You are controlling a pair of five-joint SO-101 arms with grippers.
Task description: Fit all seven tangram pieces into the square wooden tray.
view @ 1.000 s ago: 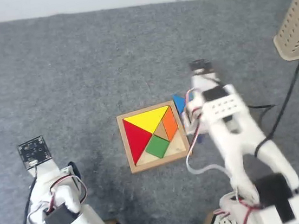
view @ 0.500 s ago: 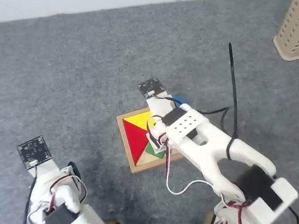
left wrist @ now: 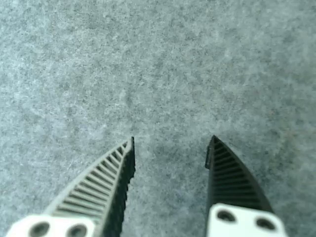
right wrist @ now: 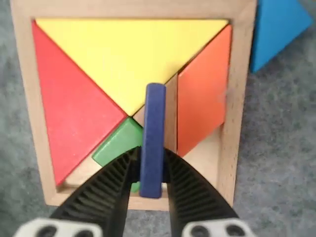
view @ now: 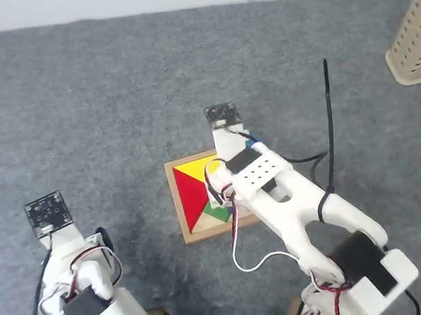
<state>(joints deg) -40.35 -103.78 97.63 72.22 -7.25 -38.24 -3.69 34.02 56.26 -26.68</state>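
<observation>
The square wooden tray (view: 176, 200) (right wrist: 244, 79) lies mid-table with a yellow triangle (right wrist: 133, 54), a red triangle (right wrist: 74, 118), an orange piece (right wrist: 202, 103) and a green square (right wrist: 116, 143) inside. My right gripper (right wrist: 150, 165) hovers above the tray, shut on a dark blue piece (right wrist: 152, 138) held on edge. In the high view the right arm (view: 255, 179) covers the tray's right half. A light blue triangle (right wrist: 279, 24) rests on the carpet just outside the tray. My left gripper (left wrist: 170, 148) is open over bare carpet at the near left (view: 49, 216).
A beige slatted basket (view: 416, 32) stands at the far right edge. A black cable (view: 328, 128) runs across the carpet right of the tray. Grey carpet surrounds the tray on all sides.
The right arm swung left from beside the tray to above it, carrying the dark blue piece, then shifted slightly farther back. The left arm stayed still.
</observation>
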